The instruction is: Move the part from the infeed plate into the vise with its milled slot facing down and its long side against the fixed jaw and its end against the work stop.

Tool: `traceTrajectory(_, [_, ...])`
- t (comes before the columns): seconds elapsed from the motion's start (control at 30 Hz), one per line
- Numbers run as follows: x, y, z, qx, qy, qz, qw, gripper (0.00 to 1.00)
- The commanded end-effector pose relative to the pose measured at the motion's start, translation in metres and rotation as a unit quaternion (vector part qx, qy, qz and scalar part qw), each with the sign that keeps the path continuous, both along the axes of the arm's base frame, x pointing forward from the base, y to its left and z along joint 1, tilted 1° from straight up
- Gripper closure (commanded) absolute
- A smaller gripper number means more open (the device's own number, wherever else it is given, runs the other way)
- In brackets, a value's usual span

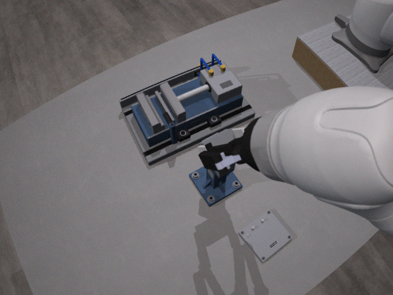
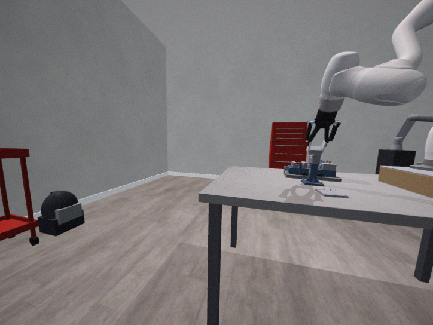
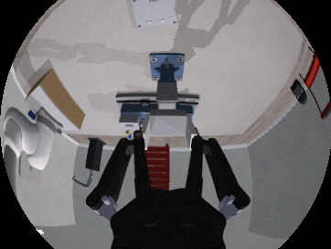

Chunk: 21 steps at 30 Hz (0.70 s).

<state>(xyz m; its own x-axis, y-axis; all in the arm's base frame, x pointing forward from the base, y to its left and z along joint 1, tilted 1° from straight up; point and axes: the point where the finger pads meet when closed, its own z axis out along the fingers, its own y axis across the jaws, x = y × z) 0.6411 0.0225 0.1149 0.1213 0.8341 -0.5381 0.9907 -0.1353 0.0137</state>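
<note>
Directly beneath the gripper (image 1: 218, 157) in the top view stands the blue V-block (image 1: 215, 187), with the grey part (image 1: 222, 138) pinched between the black fingers above it; the open vise (image 1: 187, 104) lies beyond the gripper, and the bare infeed plate (image 1: 266, 235) sits on its near side, apart from both. Seen from the exterior view, the gripper (image 2: 317, 143) holds the part (image 2: 314, 153) just above the V-block (image 2: 312, 174) on the table (image 2: 244, 195). Through the wrist view, the part (image 3: 169, 124) sits clamped between the fingertips, the V-block (image 3: 166, 66) ahead of it.
</note>
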Motion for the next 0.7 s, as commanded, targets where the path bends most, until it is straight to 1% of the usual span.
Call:
traceTrajectory(0.0, [-0.0039,-0.0026,-0.0003,0.021,-0.001,0.000,1.000,1.00])
traceTrajectory(0.2, [-0.0042,-0.0043,0.0006,0.058,-0.006,0.001,0.998,1.00])
traceTrajectory(0.27, [-0.0042,-0.0043,0.0006,0.058,-0.006,0.001,0.998,1.00])
traceTrajectory(0.67, [-0.0047,-0.0078,0.0020,0.131,-0.016,0.001,0.991,1.00])
